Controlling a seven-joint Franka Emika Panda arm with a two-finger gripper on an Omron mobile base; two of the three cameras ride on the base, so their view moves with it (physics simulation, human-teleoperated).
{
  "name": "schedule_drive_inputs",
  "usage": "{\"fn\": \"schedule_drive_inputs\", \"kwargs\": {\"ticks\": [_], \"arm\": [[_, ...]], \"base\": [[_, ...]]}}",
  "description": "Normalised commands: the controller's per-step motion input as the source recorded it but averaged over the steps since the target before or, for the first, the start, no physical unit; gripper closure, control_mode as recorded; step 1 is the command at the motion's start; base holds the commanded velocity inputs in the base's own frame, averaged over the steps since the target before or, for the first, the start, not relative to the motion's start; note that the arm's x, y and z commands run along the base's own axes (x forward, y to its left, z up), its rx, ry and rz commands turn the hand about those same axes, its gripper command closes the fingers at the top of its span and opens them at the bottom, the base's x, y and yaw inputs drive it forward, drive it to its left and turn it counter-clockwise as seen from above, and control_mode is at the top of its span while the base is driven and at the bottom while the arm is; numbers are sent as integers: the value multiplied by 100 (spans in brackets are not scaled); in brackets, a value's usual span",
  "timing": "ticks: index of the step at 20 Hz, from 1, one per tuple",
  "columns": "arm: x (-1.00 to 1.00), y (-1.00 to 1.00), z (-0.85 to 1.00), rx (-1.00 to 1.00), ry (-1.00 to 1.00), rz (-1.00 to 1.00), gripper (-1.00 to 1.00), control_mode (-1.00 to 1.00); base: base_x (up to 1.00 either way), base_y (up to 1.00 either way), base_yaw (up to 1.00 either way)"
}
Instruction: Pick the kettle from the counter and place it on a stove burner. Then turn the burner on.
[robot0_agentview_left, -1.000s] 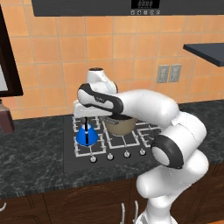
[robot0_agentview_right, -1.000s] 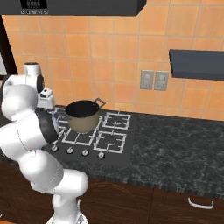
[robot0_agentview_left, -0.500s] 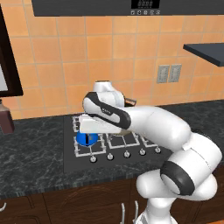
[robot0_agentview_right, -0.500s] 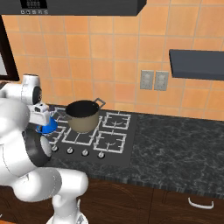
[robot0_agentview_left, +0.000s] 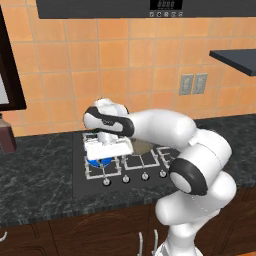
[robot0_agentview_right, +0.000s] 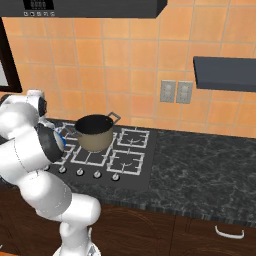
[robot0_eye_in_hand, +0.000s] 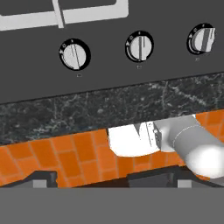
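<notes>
I see the kettle (robot0_agentview_left: 100, 161) on the burner (robot0_agentview_left: 102, 165) under the hand — 3 knobs (robot0_eye_in_hand: 75, 54) at 12 o'clock; gripper's grip I can't tell.

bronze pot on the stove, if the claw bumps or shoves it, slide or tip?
The bronze pot looks squat and wide, so it likely resists tipping. It sits on a wire burner grate, so it would probably catch rather than slide. Its metal look suggests it's rigid.
</notes>
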Motion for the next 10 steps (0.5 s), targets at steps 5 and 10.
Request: {"fn": "schedule_drive_inputs", "kwargs": {"ticks": [5,10], "arm": [[1,14,-76,0,-9,0,-100,-100],[10,0,-62,0,-16,0,-100,-100]], "base": [[0,0,0],[0,0,0]]}}
